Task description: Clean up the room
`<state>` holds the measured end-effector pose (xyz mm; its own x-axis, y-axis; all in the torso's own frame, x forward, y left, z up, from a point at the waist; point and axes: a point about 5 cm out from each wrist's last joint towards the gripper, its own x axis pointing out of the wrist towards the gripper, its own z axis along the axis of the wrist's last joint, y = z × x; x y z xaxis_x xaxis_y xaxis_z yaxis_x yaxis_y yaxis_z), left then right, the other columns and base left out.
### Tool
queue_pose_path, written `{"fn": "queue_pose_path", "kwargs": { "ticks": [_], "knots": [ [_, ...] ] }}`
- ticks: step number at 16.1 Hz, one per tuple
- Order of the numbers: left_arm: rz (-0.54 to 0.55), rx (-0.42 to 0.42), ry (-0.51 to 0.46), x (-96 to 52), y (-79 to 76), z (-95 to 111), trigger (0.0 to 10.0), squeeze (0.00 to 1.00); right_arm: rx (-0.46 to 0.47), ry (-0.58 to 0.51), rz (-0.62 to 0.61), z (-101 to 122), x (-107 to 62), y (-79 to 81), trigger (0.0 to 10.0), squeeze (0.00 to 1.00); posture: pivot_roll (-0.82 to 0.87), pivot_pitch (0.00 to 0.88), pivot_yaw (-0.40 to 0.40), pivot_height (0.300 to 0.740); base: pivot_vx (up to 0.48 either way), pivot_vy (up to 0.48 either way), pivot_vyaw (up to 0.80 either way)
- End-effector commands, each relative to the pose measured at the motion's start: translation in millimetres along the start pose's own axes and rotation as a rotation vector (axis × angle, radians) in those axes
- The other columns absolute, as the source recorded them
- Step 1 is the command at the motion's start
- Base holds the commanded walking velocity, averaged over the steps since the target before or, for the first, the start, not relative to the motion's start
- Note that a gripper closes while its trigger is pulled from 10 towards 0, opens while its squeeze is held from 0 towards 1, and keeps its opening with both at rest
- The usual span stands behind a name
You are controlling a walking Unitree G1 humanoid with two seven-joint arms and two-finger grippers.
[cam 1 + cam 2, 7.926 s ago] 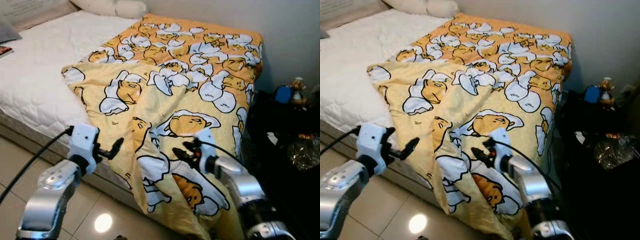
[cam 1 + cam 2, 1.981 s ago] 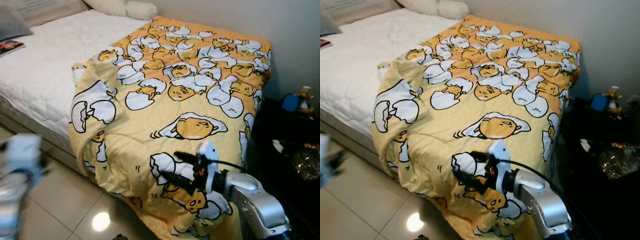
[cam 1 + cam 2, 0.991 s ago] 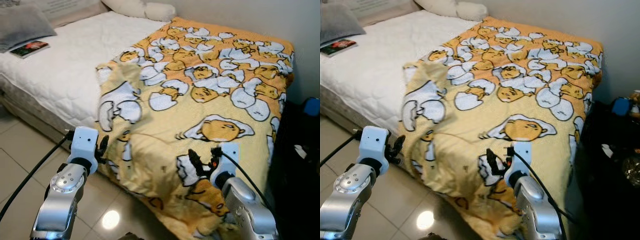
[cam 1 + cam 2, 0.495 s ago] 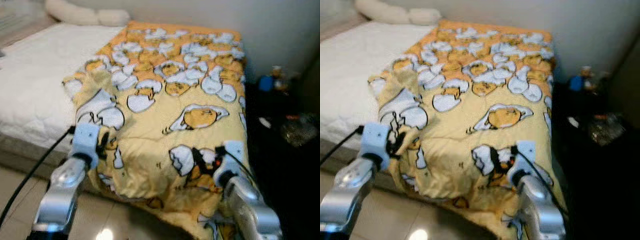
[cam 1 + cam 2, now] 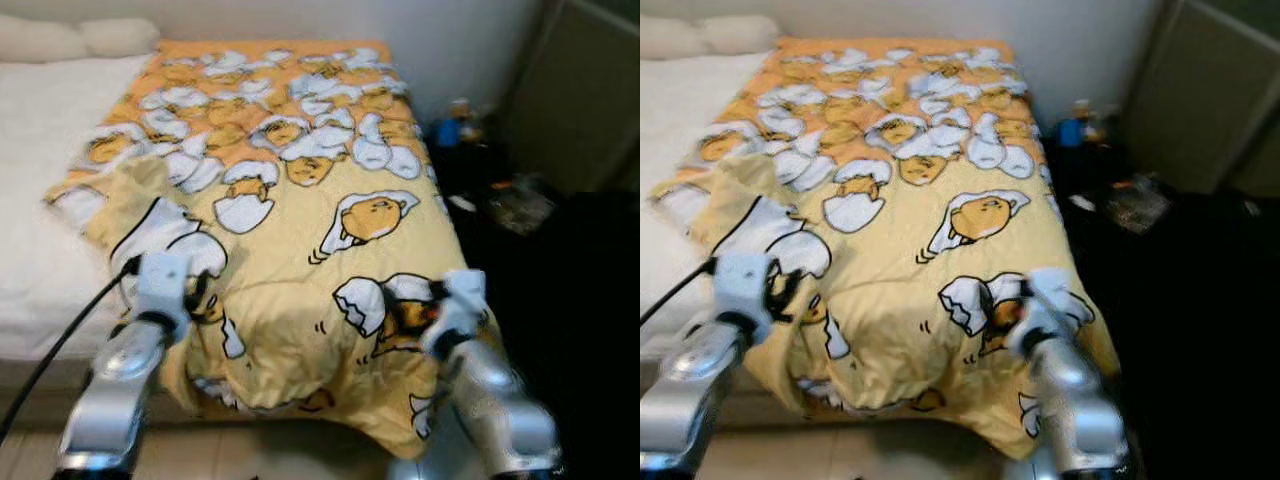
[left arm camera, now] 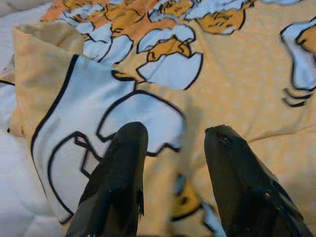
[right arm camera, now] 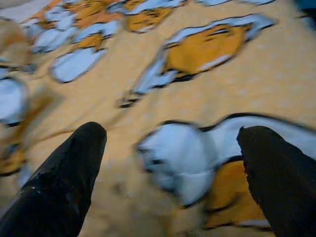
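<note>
Left wrist view: left gripper [image 6: 170, 148] spread, fingers astride a raised fold of the blanket [image 5: 300, 200].
Right gripper [image 7: 168, 143]: spread wide, fingers over the blanket's near end, just above the cloth.
Blanket: yellow, egg-printed, spread over the bed [image 5: 40, 130], near edge hanging toward the floor.
Far: pillows [image 5: 70, 38] by the wall.

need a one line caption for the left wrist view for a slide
Left gripper hovers open, two black fingers spread over the folded-back corner of a yellow cartoon-egg print blanket on a white quilted mattress.
</note>
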<state>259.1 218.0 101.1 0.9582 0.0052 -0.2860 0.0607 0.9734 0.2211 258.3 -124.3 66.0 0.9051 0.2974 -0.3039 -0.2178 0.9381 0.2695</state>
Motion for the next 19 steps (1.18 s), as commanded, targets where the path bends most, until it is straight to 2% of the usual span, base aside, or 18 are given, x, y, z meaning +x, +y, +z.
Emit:
{"fn": "queue_pose_path", "kwargs": {
  "ticks": [1, 5, 9, 11, 15, 19],
  "knots": [
    [-0.013, 0.001, -0.011, 0.9, -4.1, 2, 10.0, 0.00, -0.023, -0.003, -0.023, 4, -1.5, -6.2, 10.0, 0.00, -0.03, 0.000, 0.032, 0.740, 0.000, 0.424, -0.80],
    [-0.031, 0.007, -0.020, 4.1, -10.5, 4, 10.0, 0.00, -0.019, -0.012, -0.037, 5, -2.2, -11.3, 10.0, 0.00, -0.02, 0.000, 0.029, 0.740, 0.000, 0.420, -0.67],
    [-0.046, -0.013, -0.010, 3.5, -13.1, -1, 10.0, 0.00, -0.066, -0.016, -0.034, 9, -1.1, -12.5, 10.0, 0.00, -0.04, 0.000, 0.028, 0.740, 0.000, 0.000, 0.00],
    [-0.051, -0.013, -0.016, 5.1, -22.4, 1, 10.0, 0.00, -0.066, -0.016, -0.041, 8, -3.7, -19.4, 10.0, 0.00, -0.02, 0.000, 0.008, 0.740, 0.000, 0.000, 0.00],
    [-0.053, -0.019, -0.028, 9.8, -28.2, 5, 10.0, 0.00, -0.076, -0.020, -0.037, 10, -1.2, -20.4, 10.0, 0.00, -0.01, 0.000, -0.007, 0.740, 0.000, 0.000, 0.00],
    [-0.003, -0.033, -0.030, 7.6, -18.9, 5, 10.0, 0.00, -0.113, -0.019, 0.017, 8, 0.4, -13.2, 10.0, 0.00, 0.00, 0.000, -0.013, 0.740, 0.000, 0.170, 0.00]
  ]
}}
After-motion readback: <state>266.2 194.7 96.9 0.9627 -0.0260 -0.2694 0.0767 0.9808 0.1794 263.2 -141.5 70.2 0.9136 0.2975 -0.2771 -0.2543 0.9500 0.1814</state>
